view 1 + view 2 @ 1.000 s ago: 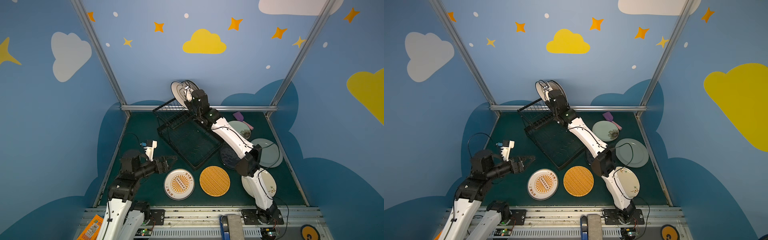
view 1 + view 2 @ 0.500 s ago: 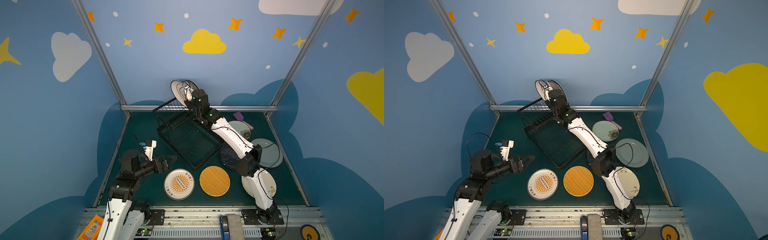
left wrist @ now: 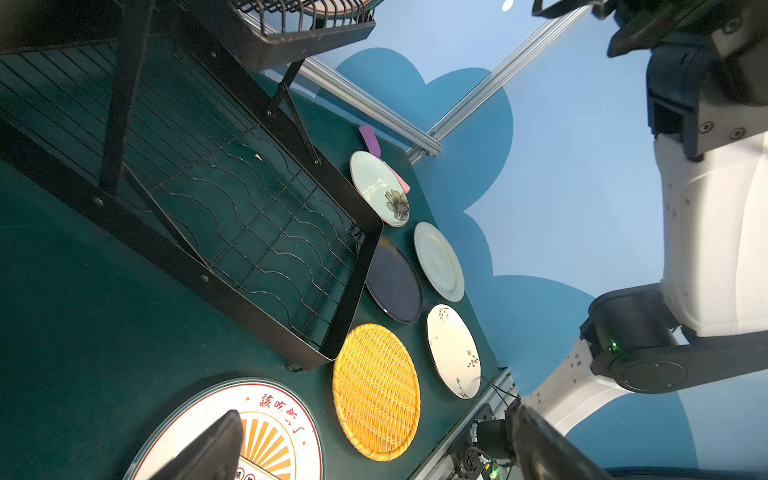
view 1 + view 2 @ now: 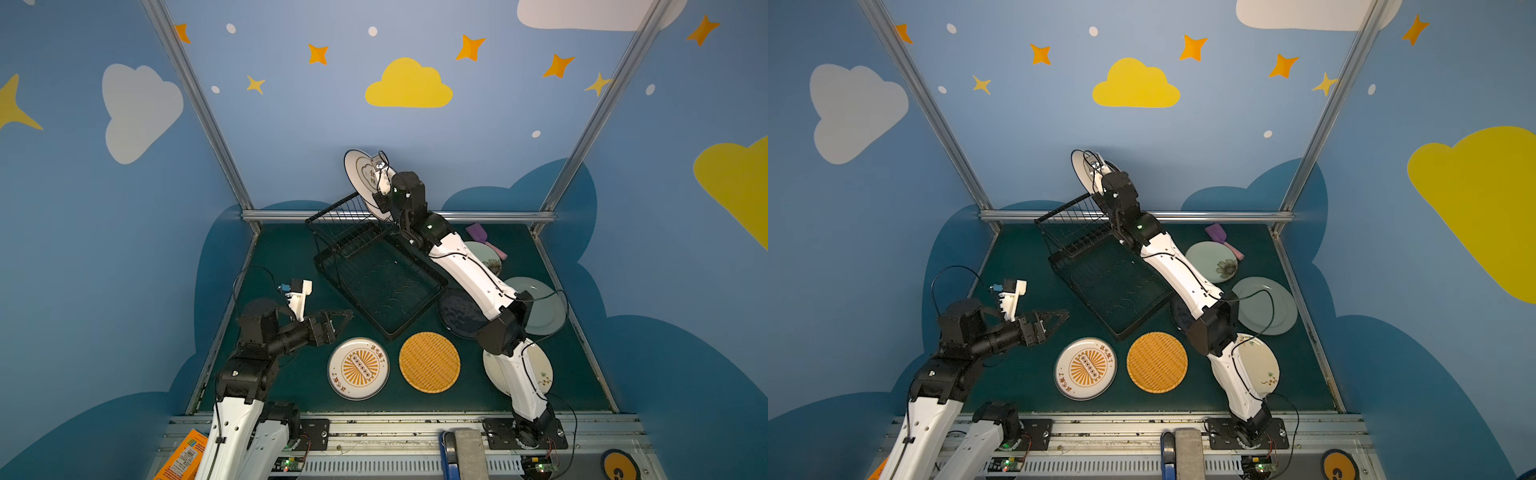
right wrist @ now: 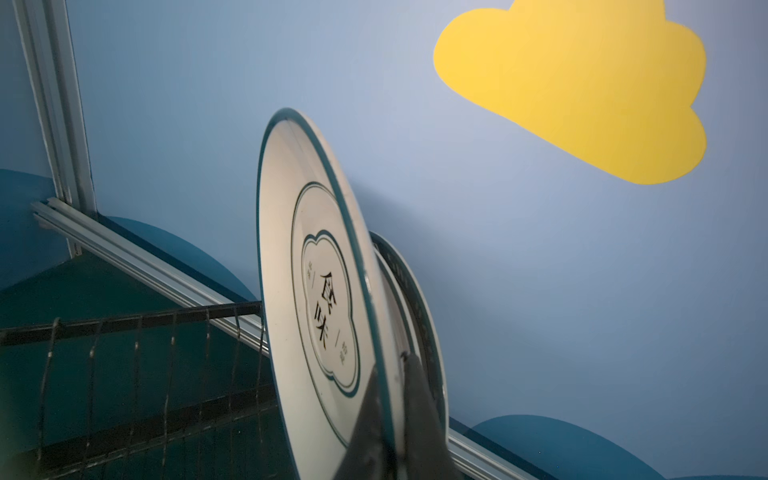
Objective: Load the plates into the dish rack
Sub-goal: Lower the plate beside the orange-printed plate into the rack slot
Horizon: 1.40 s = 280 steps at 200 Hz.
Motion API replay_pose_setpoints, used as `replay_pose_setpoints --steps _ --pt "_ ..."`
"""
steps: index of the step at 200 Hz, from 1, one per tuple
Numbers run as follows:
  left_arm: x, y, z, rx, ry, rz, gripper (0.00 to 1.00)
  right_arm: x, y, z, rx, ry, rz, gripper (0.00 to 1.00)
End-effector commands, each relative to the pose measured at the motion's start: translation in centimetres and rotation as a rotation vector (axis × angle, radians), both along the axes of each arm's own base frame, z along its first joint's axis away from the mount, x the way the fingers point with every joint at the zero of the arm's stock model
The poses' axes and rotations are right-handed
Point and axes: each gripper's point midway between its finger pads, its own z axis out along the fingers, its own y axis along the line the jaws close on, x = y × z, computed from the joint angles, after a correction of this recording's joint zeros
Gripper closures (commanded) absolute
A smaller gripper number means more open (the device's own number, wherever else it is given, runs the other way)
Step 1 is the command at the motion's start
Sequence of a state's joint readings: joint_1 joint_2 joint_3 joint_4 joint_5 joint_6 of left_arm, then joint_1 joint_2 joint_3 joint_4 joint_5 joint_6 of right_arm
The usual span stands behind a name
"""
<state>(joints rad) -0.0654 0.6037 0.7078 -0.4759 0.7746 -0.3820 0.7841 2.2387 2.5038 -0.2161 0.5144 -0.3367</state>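
The black wire dish rack [image 4: 349, 299] stands at the back middle of the green table in both top views. My right gripper [image 5: 388, 365] is shut on the rim of a white, green-edged plate [image 5: 286, 291] held upright at the rack's upper tier, also seen as the white plate [image 4: 360, 174]. Just behind it stands a second plate [image 5: 419, 303]. My left gripper [image 4: 343, 320] hovers open and empty left of the rack's front corner, above the sunburst plate [image 4: 358, 368]. Flat on the table lie the orange woven plate [image 4: 429, 362], navy plate [image 4: 459, 311], pale green plate [image 4: 544, 307], cream floral plate [image 4: 540, 365] and flowered green plate [image 4: 486, 257].
A purple-and-pink spatula [image 4: 478, 232] lies at the back right beside the flowered plate. The right arm stretches over the navy and cream plates. Blue walls and a metal rail [image 4: 490, 216] close the back. An orange box [image 4: 183, 457] sits off the table's front left.
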Motion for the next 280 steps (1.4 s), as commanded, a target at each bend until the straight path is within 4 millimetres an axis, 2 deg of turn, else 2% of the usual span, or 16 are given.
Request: replay_pose_setpoints --steps 1,114,280 --pt "0.0 0.0 0.3 -0.009 -0.022 -0.006 0.0 -1.2 -1.8 5.3 0.113 -0.09 -0.014 1.0" --pt "0.1 0.0 0.2 -0.012 -0.019 -0.003 0.0 1.0 -0.8 0.9 0.102 -0.01 -0.016 1.0" --pt "0.2 0.3 0.4 -0.018 -0.024 0.002 0.0 1.9 0.3 -1.6 0.061 0.033 0.014 1.0"
